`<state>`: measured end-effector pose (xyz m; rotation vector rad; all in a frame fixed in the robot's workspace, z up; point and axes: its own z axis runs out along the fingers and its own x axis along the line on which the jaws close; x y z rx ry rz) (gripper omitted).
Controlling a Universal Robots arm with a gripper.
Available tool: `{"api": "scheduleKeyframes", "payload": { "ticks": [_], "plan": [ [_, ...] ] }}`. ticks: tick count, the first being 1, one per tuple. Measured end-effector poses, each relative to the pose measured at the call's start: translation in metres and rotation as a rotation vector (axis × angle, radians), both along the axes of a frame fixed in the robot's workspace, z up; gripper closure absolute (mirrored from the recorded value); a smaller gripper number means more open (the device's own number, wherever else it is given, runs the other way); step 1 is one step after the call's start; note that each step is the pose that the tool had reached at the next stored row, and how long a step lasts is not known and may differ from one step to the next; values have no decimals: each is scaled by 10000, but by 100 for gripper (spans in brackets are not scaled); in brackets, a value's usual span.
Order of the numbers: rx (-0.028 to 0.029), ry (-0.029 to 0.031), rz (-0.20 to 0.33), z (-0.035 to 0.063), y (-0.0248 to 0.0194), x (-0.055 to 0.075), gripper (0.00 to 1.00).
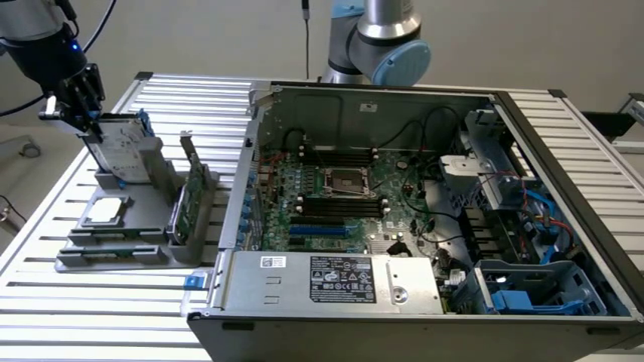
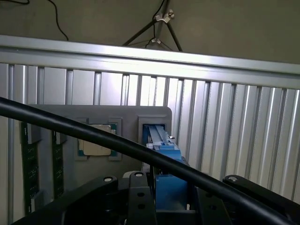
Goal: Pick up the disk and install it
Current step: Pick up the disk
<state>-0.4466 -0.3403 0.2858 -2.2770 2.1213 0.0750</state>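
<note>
On the slatted worktop (image 1: pixel 81 317) the open computer case (image 1: pixel 403 98) lies on its side, so its bays are reachable from above. Beside it, a grey holder (image 1: pixel 151 204) stands the disk (image 1: pixel 123 147) upright in a slot, top edge free for grasping. The gripper (image 1: pixel 89 124) sits on that edge, jaws flanking the blue carrier; I cannot tell whether they pinch it.

We see a silver-grey tubular arm (image 1: pixel 387 19) with a light-blue joint cap (image 1: pixel 403 64), a black gripper (image 1: pixel 89 124) fed by black cables (image 2: pixel 140 150), and black linked fingers (image 2: pixel 101 194) studded with small silver screws (image 2: pixel 108 179).
</note>
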Motion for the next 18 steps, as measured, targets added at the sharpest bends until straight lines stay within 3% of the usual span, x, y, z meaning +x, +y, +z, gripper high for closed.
{"api": "scheduleKeyframes", "payload": {
  "ticks": [18],
  "plan": [
    [35, 2, -30, 0, -49, 16, 67]
  ]
}}
